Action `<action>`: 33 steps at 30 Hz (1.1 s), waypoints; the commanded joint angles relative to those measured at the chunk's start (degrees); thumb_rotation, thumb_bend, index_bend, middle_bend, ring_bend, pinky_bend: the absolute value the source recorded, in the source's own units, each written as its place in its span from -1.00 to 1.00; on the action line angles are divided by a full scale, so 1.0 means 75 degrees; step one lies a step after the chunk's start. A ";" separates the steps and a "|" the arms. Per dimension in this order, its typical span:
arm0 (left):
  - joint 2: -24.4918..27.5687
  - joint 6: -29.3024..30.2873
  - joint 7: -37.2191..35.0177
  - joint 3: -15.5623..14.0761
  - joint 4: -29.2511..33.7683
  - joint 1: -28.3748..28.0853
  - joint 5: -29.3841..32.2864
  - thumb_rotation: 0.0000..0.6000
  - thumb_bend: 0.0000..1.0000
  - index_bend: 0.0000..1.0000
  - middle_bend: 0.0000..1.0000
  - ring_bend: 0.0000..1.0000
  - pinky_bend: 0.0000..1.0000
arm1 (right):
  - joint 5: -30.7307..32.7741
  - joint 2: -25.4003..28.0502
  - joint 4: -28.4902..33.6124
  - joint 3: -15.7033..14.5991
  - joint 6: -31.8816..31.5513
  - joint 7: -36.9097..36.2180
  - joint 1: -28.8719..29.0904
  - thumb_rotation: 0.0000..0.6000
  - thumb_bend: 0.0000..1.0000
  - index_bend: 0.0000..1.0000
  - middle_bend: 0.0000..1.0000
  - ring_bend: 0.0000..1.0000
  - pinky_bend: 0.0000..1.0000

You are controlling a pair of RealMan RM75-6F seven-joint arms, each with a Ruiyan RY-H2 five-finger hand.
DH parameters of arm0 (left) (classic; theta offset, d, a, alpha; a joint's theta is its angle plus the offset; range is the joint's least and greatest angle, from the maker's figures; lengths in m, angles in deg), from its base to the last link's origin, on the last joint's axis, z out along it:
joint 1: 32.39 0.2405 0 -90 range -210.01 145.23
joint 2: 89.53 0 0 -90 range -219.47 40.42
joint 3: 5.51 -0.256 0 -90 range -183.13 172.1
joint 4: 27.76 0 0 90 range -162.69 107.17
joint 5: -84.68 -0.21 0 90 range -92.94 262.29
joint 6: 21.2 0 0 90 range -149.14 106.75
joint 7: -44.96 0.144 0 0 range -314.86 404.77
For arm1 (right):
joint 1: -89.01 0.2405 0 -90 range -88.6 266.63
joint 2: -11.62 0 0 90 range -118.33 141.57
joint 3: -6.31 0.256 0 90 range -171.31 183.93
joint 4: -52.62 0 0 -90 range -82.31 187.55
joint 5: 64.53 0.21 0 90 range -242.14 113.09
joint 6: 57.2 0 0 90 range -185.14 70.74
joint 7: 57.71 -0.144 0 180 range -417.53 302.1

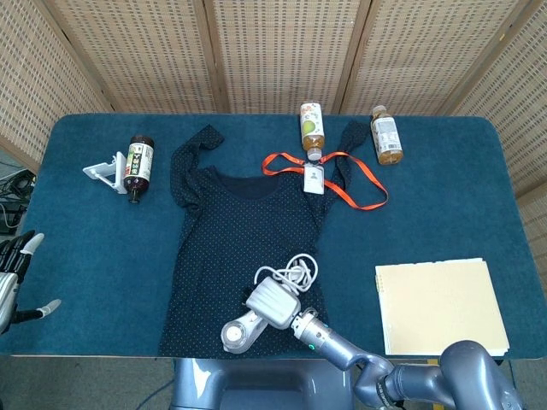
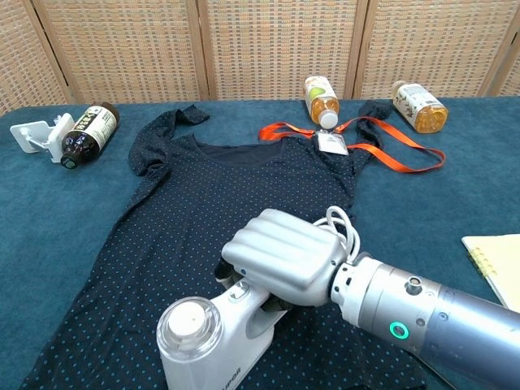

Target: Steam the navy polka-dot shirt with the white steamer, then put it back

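1. Woven screens are standing behind a blue-carpeted table
2. Navy polka-dot shirt is lying flat at table centre
3. Right hand is gripping the white steamer, fingers wrapped around its handle, over the shirt's lower hem
4. Left hand is hanging off the table's left edge, fingers spread, holding nothing

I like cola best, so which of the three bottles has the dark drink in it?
The dark bottle on the left, beside the white clip. The two bottles at the back hold pale yellowish drinks.
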 commanded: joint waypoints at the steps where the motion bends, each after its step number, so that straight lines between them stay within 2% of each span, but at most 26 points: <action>1: 0.0001 0.0014 -0.0004 0.0001 -0.0002 0.0004 -0.0007 1.00 -1.00 -1.00 -1.00 -1.00 -1.00 | -0.0035 0.0027 0.0004 -0.0001 -0.0071 0.0082 -0.0039 1.00 1.00 0.60 0.28 0.50 1.00; 7: -0.0015 0.0013 0.0030 -0.0015 -0.0020 0.0006 -0.0020 1.00 -1.00 -1.00 -1.00 -1.00 -1.00 | 0.0064 0.0439 -0.0153 0.0072 -0.0315 -0.0038 -0.0230 1.00 1.00 0.60 0.28 0.50 1.00; 16: -0.0056 0.0004 0.0157 -0.0026 0.0015 -0.0009 -0.0039 1.00 -1.00 -1.00 -1.00 -1.00 -1.00 | 0.0018 0.1269 -0.0722 -0.0155 -0.0689 -0.0410 -0.0603 1.00 1.00 0.60 0.28 0.50 1.00; 21: -0.0070 -0.0017 0.0212 -0.0026 0.0038 -0.0022 -0.0032 1.00 -1.00 -1.00 -1.00 -1.00 -1.00 | 0.0084 0.1559 -0.1025 -0.0144 -0.0803 -0.0669 -0.0736 1.00 1.00 0.60 0.28 0.50 1.00; 33: -0.0066 -0.0026 0.0273 -0.0015 0.0109 -0.0040 -0.0015 1.00 -1.00 -1.00 -1.00 -1.00 -1.00 | -0.0165 0.1548 -0.0773 -0.0236 -0.0791 -0.0842 -0.0686 1.00 1.00 0.60 0.28 0.50 1.00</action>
